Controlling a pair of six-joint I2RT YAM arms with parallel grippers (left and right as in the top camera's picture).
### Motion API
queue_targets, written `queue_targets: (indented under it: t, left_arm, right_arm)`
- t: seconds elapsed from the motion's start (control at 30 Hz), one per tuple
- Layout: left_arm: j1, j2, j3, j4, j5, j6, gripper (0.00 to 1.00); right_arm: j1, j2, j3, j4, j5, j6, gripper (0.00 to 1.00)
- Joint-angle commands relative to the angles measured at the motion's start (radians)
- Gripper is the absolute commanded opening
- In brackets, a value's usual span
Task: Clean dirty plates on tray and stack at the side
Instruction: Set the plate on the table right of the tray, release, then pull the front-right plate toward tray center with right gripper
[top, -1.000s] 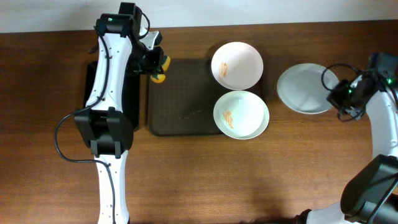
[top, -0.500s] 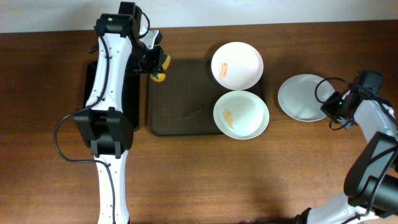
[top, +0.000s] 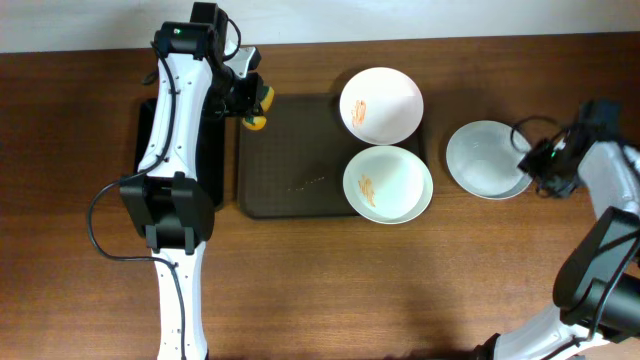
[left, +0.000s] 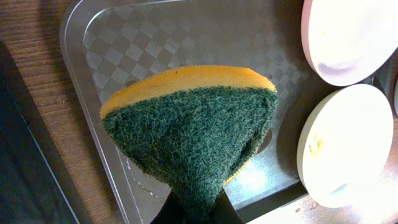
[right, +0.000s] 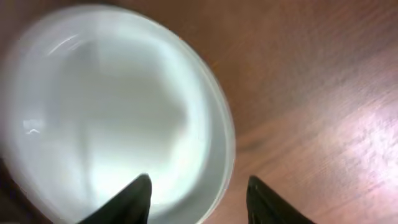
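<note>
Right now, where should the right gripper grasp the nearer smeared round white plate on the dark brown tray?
Pinch the nearer smeared white plate by its right rim, coming from the right. That edge seems to overhang the dark brown tray, leaving finger room beneath, and faces the right gripper; the other plate crowds its far edge.

**Sponge, Black Tray, Wooden Table**

A sponge (left: 193, 130), orange-yellow foam faced with dark green scouring fibre, is hanging with its green side facing the left wrist camera. A glossy black tray (top: 220, 160) is lying flat on the brown wooden table (top: 400, 290), toward its left rear. A pale wall strip (top: 450, 20) is running along the far edge.
</note>
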Motion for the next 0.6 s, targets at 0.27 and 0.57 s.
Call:
queue_targets:
  t: [0.27,0.57]
  left_arm:
    - [0.002,-0.004,0.007,0.001,-0.015,0.019,0.01]
    - [0.002,-0.004,0.007,0.006,-0.014,0.019,0.01]
  right_arm:
    - [0.351,-0.071,0.048,-0.286,-0.150,-0.032,0.41]
    - [0.543,-0.069,-0.237,-0.040,0.056,0.070,0.33]
